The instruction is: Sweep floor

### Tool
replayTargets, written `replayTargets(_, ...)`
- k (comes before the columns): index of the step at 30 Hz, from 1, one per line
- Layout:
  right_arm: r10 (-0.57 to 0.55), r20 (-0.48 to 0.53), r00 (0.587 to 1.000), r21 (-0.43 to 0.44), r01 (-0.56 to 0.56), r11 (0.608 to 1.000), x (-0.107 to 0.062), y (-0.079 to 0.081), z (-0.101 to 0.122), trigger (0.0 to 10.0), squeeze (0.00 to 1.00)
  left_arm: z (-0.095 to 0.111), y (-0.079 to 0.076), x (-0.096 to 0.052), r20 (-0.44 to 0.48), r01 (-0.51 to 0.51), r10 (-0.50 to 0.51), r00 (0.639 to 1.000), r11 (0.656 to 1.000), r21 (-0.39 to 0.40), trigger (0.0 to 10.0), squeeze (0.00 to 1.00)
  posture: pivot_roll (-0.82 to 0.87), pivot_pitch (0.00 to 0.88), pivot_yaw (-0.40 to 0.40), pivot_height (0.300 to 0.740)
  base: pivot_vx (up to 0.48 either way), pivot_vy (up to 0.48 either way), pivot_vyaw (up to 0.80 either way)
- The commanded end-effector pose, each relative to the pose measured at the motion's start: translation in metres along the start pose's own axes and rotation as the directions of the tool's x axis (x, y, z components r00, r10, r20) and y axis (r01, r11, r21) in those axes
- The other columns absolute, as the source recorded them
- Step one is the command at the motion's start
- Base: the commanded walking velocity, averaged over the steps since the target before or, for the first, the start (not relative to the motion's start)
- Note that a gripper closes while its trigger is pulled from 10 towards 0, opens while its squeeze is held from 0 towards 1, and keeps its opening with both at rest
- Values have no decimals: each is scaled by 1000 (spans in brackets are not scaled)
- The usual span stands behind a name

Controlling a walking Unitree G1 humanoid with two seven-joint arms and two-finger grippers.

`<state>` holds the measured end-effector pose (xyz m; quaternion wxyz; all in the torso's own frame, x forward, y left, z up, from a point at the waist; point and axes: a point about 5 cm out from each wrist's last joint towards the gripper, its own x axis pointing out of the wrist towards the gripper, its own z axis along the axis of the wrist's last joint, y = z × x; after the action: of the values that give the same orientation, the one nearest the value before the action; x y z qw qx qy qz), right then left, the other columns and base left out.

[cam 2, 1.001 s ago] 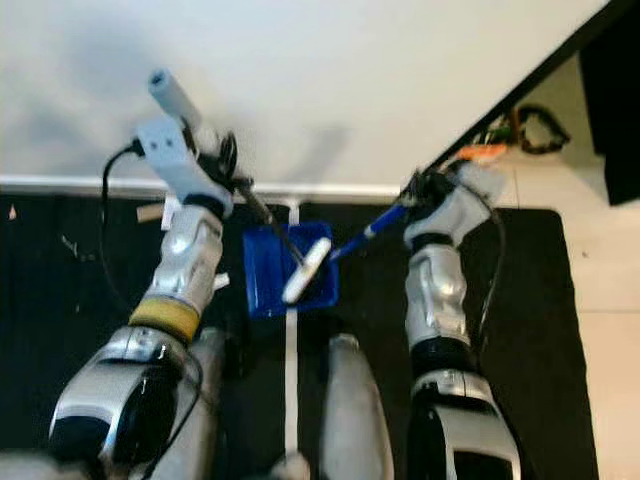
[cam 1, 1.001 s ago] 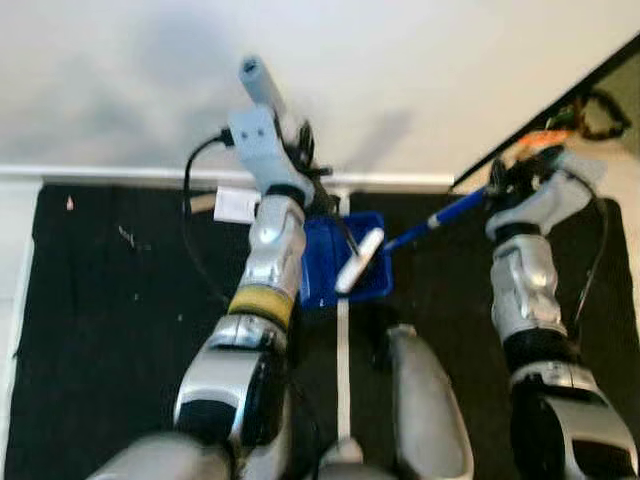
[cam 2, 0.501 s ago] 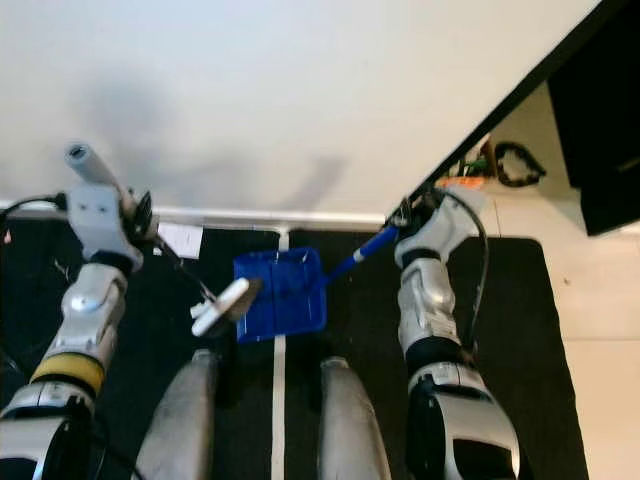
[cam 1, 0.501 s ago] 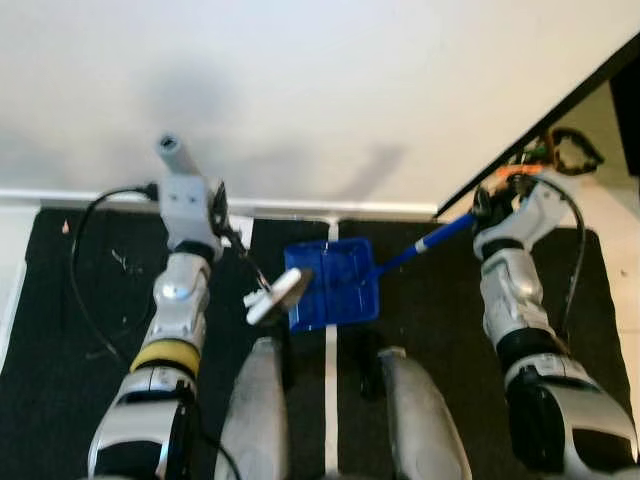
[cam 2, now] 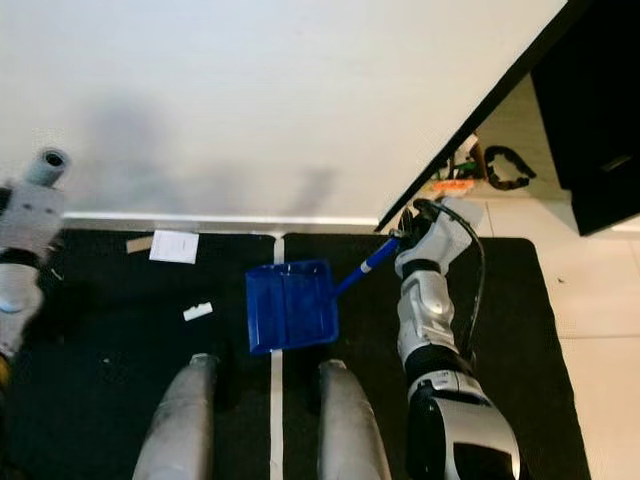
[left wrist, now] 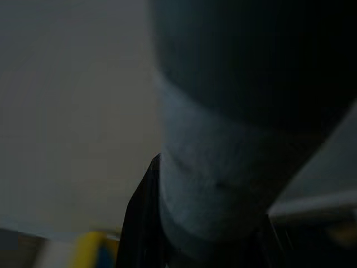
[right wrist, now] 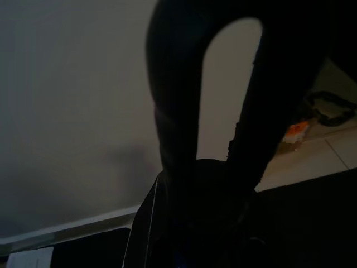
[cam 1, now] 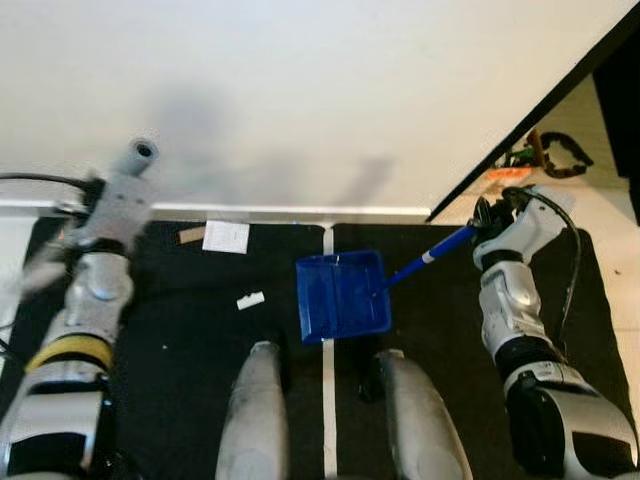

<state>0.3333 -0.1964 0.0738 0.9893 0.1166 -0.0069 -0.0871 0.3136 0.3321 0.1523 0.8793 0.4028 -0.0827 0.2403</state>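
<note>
Holding the pan handle (cam 1: 432, 254) closed in its fingers, the right gripper (cam 1: 486, 215) keeps the blue dustpan (cam 1: 342, 296) flat on the black mat (cam 1: 170, 330), down and toward the robot's left from those fingers, its long axis running along the handle. Beyond the pan's left side lie a small white scrap (cam 1: 250, 299), then a white paper (cam 1: 225, 235) and a tan scrap (cam 1: 190, 234) by the baseboard. Nearer them is the left gripper (cam 1: 40, 268), blurred, so its fingers cannot be read.
</note>
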Motion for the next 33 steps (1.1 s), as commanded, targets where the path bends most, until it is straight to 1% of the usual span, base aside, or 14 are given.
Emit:
replayTargets(1, -17, -9, 1000, 15, 17, 1000, -3, -4, -5, 10000, 0, 6, 7, 3, 50, -52, 53, 997, 998, -18, 10000, 0, 79, 179, -44, 740, 0, 0, 0)
replayTargets(6, -8, -8, 1000, 21, 9, 1000, -2, 0, -4, 10000, 0, 7, 7, 4, 31, -80, 82, 996, 995, -61, 10000, 0, 83, 175, -45, 740, 0, 0, 0)
replayTargets(9, -5, -8, 1000, 23, 5, 1000, -1, 1, -4, 10000, 0, 2, 3, 2, -30, -96, 93, 995, 988, -120, 10000, 0, 84, 174, -45, 740, 0, 0, 0)
replayTargets(10, -5, -4, 1000, 25, 5, 1000, -1, 1, -3, 10000, 0, -7, -1, -2, -146, -126, 95, 985, 969, -214, 10000, 0, 88, 164, -41, 740, 0, 0, 0)
replayTargets(11, -15, 3, 1000, 40, 15, 999, 0, 0, -1, 10000, 0, -21, -10, -9, -297, -158, 60, 953, 935, -318, 10000, 0, 91, 157, -38, 740, 0, 0, 0)
replayTargets(12, -26, 9, 1000, 58, 26, 998, 1, 0, 0, 10000, 0, -31, -20, -16, -402, -187, 12, 916, 898, -399, 10000, 0, 91, 145, -31, 740, 0, 0, 0)
replayTargets(13, -26, 9, 1000, 58, 26, 998, 1, 0, 0, 10000, 0, -31, -20, -16, -402, -187, 12, 916, 898, -399, 10000, 0, 91, 145, -31, 740, 0, 0, 0)
replayTargets(14, -36, 26, 999, 84, 34, 996, 3, -2, 4, 10000, 0, -38, -28, -25, -476, -222, -25, 879, 862, -455, 10000, 0, 89, 143, -29, 740, 0, 0, 0)
replayTargets(17, -39, 112, 993, 142, 23, 990, 10, -3, 21, 10000, 0, -35, -44, -35, -444, -171, -87, 892, 844, -509, 10000, 0, 87, 129, -23, 740, 0, 0, 0)
replayTargets(21, -20, 170, 985, 143, -4, 990, 13, -3, 32, 10000, 0, -29, -48, -37, -398, -148, -82, 914, 845, -514, 10000, 0, 83, 116, -16, 740, 0, 0, 0)
replayTargets(25, -37, 166, 985, 122, 16, 992, 13, -9, 32, 10000, 0, -23, -51, -37, -360, -124, -103, 927, 822, -556, 10000, 0, 82, 112, -15, 740, 0, 0, 0)
replayTargets(26, -55, 156, 986, 110, 38, 993, 11, -15, 30, 10000, 0, -20, -54, -38, -334, -106, -123, 934, 799, -592, 10000, 0, 78, 108, -13, 740, 0, 0, 0)
replayTargets(28, -90, 123, 988, 86, 79, 993, 8, -24, 25, 10000, 0, -14, -63, -40, -291, -48, -169, 942, 788, -613, 10000, 0, 75, 110, -13, 740, 0, 0, 0)
replayTargets(33, -110, 93, 990, 75, 103, 992, 6, -30, 20, 10000, 0, -10, -70, -42, -264, 3, -213, 941, 783, -622, 10000, 0, 72, 111, -12, 740, 0, 262, 0)
